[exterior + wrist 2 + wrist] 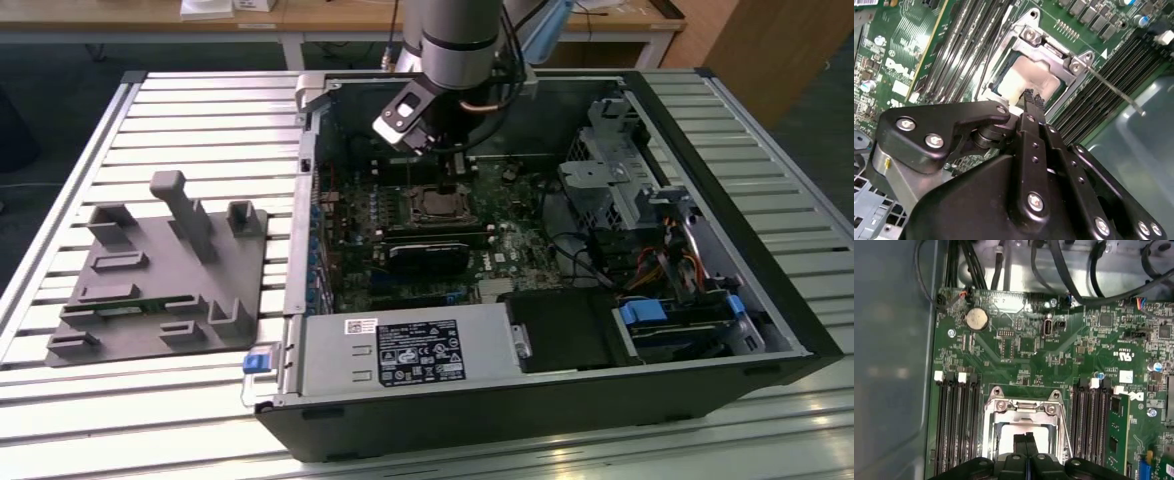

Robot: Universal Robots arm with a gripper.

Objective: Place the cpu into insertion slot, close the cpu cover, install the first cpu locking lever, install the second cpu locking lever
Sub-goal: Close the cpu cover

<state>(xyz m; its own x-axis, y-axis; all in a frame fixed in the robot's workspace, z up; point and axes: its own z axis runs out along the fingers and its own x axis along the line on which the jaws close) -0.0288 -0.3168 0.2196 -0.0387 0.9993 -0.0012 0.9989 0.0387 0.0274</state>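
Holding the black two-fingered hand (1033,97) low over the socket, fingertips pressed together with nothing between them, tip just above the near edge of the small flat square chip (1021,80) with the pale silver-grey top. Finding that chip lying flat inside the small square black-framed insertion slot (437,205), in the upper middle of the exterior view, within the open black computer case (747,270) resting on the slatted metal surface (200,110).

Seeing the thin square silver metal cover frame (1021,407) lying around the chip, its cut-out showing the pale top; not being able to tell whether it is fully down. Noting one thin steel locking rod (1114,92) standing free and slanting out over the long narrow black memory slots (1089,107), so judging the levers not yet latched.

Reading the step in hand as pressing the cover flat over the seated chip. Doing it well probably means:
- bearing on the metal frame rather than on the chip's top
- coming straight down with no sideways drag
- pressing gently, the socket beneath likely being delicate
- steering clear of the loose rod and the memory slots flanking the socket
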